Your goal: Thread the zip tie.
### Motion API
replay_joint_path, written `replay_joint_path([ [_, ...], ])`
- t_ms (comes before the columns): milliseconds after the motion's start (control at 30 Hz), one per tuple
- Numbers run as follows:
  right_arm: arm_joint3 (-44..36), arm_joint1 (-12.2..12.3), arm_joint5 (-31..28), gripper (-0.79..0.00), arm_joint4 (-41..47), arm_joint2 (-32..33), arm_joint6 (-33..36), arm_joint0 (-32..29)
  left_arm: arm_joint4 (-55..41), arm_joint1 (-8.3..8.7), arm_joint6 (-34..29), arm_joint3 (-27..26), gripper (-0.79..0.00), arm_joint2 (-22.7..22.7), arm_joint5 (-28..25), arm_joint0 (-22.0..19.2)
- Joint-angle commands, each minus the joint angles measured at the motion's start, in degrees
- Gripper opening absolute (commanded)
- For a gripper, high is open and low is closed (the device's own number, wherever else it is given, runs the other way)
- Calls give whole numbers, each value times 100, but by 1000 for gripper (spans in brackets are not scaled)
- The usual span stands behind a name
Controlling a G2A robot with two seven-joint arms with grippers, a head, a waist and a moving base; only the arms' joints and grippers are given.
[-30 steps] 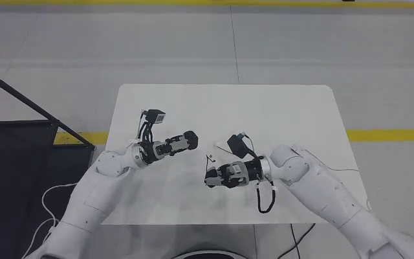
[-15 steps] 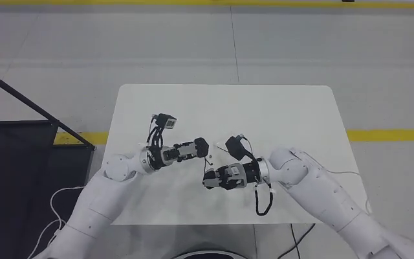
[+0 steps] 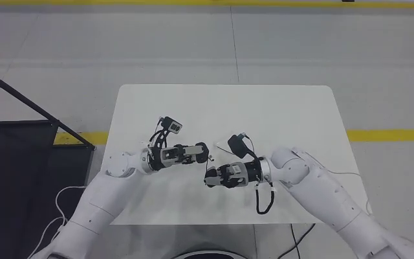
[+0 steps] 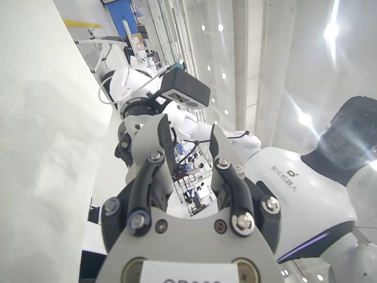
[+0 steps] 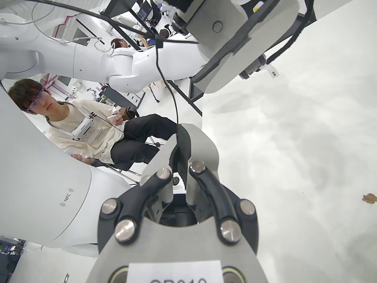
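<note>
Zip tie (image 5: 176,107) tail inside R fingers (image 5: 184,142)

Both arms bent inward, grippers facing each other, close. Left gripper (image 4: 188,132) fingers spread; right gripper (image 5: 179,136) pinched closed on zip tie (image 5: 159,43).

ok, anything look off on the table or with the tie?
One small brown scrap lies on the table, out of place on the white top. The zip tie stands slightly bowed from the shut jaws of the right gripper; nothing looks damaged.
</note>
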Motion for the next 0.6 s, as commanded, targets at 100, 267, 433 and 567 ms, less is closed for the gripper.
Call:
replay_joint_path([
  [100, 19, -18, 10, -785, 27, 20, 43, -5, -211, -41, -305, 171, -440, 32, 118, -64],
  [267, 36, -36, 20, -785, 53, 44, 77, -15, -338, -93, -453, 283, -446, 80, 184, -121],
  [433, 41, -51, 26, -785, 54, 67, 120, -23, -332, -156, -467, 366, -465, 171, 203, -183],
  [567, 35, -59, 17, -785, 51, 94, 141, -40, -379, -200, -463, 435, -493, 201, 228, -220],
])
